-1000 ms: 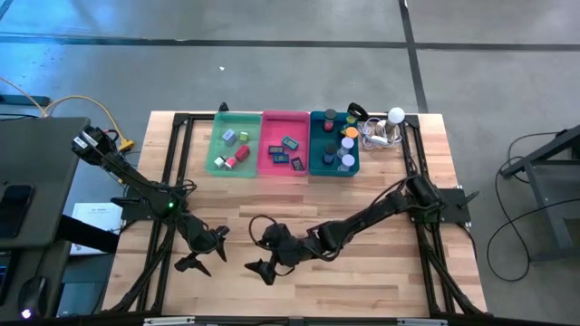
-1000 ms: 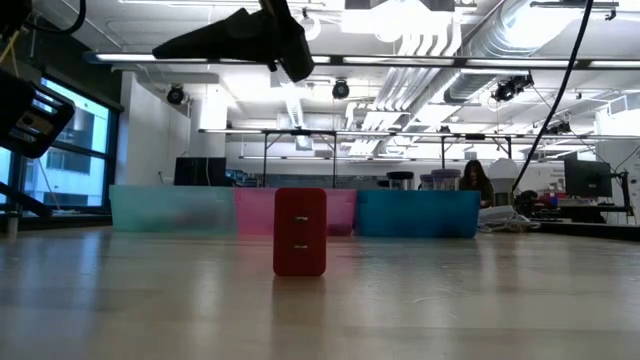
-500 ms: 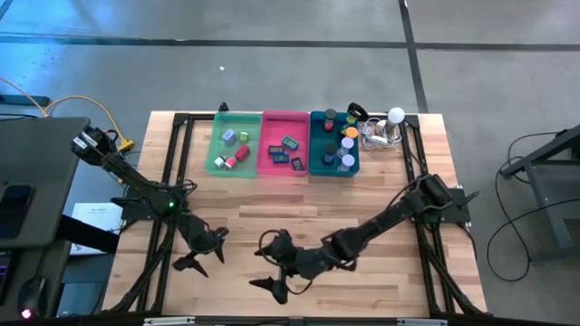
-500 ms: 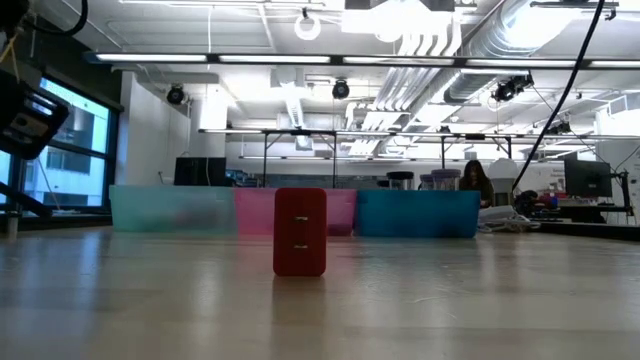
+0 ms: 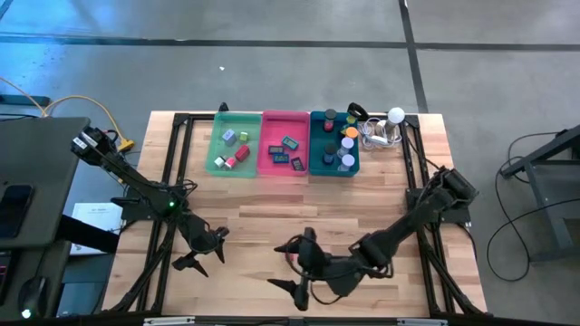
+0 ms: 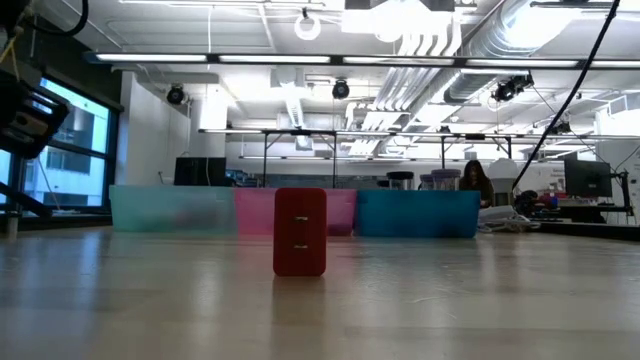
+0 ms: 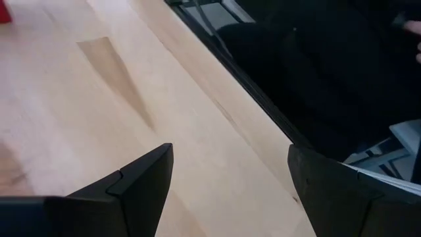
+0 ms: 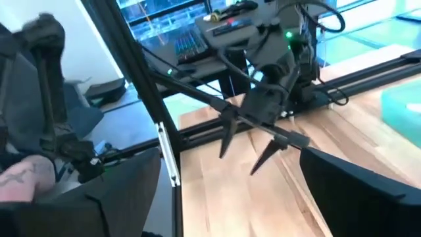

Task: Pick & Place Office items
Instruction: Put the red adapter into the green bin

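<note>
A red block [image 6: 300, 232] stands upright on the wooden table, in front of the three trays as the low view shows it; a corner of it [image 7: 3, 10] appears in the left wrist view. Small office items lie in the green tray [image 5: 217, 145], the pink tray [image 5: 272, 163] and the teal tray [image 5: 316, 145] at the far edge. My left gripper [image 5: 208, 251] hangs open over the near left of the table, with nothing between its fingers [image 7: 141, 178]. Near the table's near edge, at its middle, my right gripper [image 5: 275, 265] is open and raised, also with nothing in it.
A white ball with cables [image 5: 391, 122] lies beside the teal tray. Black frame rails [image 5: 174, 172] run along the table's sides. A person's hand [image 8: 20, 174] shows beyond the table's near edge. Bare wood [image 5: 299, 199] lies between the trays and the grippers.
My right gripper has risen out of the low view's top and swung toward the table's near edge and to the right, rolling about its own axis as it went. The red block has stayed where it stands.
</note>
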### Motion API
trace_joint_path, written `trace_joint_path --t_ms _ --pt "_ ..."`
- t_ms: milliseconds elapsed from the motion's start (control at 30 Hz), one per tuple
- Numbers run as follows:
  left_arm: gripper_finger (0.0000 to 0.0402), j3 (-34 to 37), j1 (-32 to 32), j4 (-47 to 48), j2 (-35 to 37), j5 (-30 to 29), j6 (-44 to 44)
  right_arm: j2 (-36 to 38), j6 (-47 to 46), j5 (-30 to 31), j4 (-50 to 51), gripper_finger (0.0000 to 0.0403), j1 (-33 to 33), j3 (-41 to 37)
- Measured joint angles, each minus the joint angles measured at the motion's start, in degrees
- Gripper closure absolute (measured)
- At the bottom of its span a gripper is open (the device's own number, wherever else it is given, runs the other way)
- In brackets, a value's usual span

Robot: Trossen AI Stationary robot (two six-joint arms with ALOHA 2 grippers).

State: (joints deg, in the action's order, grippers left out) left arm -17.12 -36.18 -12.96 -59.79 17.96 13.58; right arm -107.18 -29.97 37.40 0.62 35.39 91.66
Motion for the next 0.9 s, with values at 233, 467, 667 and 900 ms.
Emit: trace_joint_path --t_ms 233,467,667,900 --pt "0.0108 0.0 1.96 0.44 0.0 0.96 2.04 0.96 -3.38 0.3 3.19 0.0051 0.59 0.02" --pt "0.0108 0.01 1.44 0.52 0.0 0.68 2.88 1.01 -20.8 -0.52 18.24 0.0051 -1.05 0.01" --pt "0.0108 0.0 1.4 0.52 0.0 -0.03 3.0 0.57 -31.67 -6.7 25.37 0.0053 -3.32 0.02" --pt "0.0108 0.0 1.4 0.56 0.0 -0.03 2.79 -0.87 -38.01 -11.62 30.12 0.0071 -6.75 0.17"
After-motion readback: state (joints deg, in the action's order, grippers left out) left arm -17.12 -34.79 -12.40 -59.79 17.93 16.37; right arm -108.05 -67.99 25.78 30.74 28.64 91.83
